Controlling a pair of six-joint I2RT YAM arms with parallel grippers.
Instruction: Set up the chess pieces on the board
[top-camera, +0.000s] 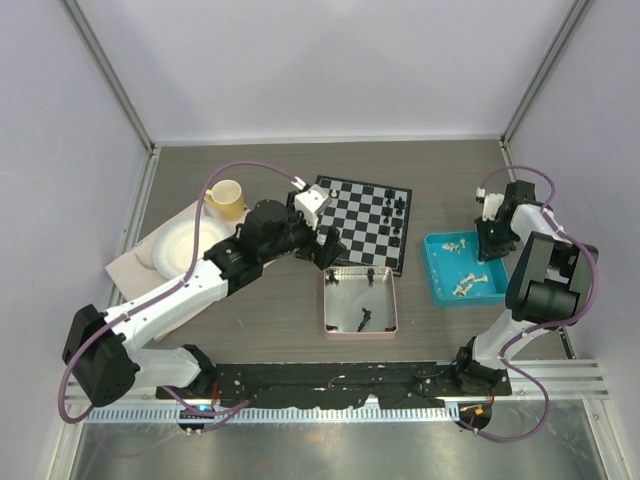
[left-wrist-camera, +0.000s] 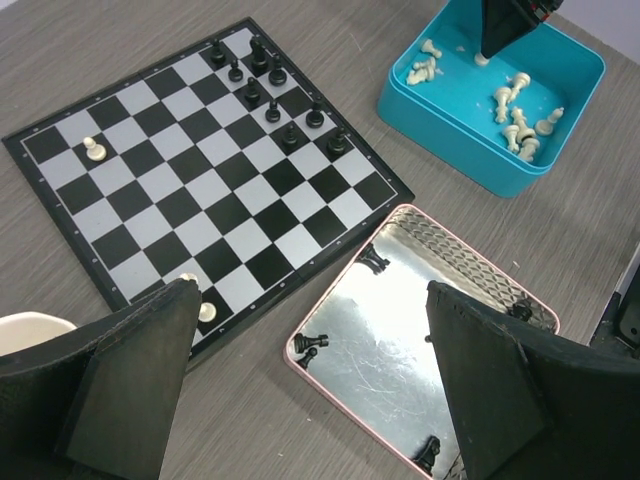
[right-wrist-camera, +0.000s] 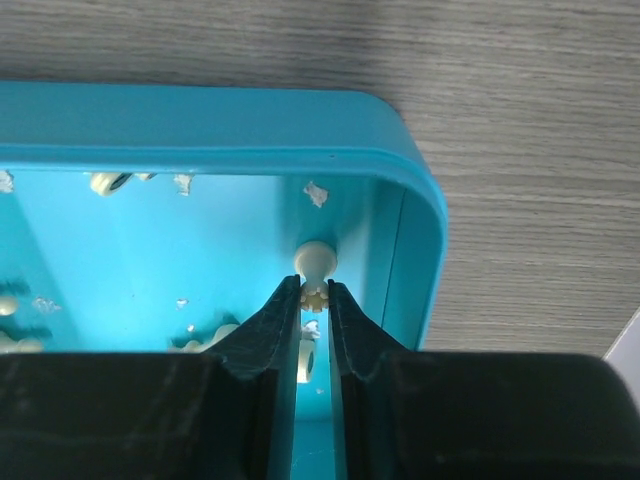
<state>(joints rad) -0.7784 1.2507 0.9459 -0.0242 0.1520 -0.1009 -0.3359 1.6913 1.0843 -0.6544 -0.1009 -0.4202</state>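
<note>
Wood-grain table (top-camera: 250, 170) w/ the board (top-camera: 352, 232) at centre, toward the far side. The pink tray (top-camera: 360, 333) sits just in front of its near edge; the blue tray (top-camera: 432, 262) is off to the right, apart. My left gripper (left-wrist-camera: 310, 320) hangs over the board's near corner & pink tray, fingers spread wide, nothing btwn them. My right gripper (right-wrist-camera: 314, 290) is down in the blue tray by its wall, tips pinching 1 off-white piece (right-wrist-camera: 315, 260) at the neck. The black pieces (left-wrist-camera: 270, 95) cluster along the board's right edge; a few more lie in the pink tray.
</note>
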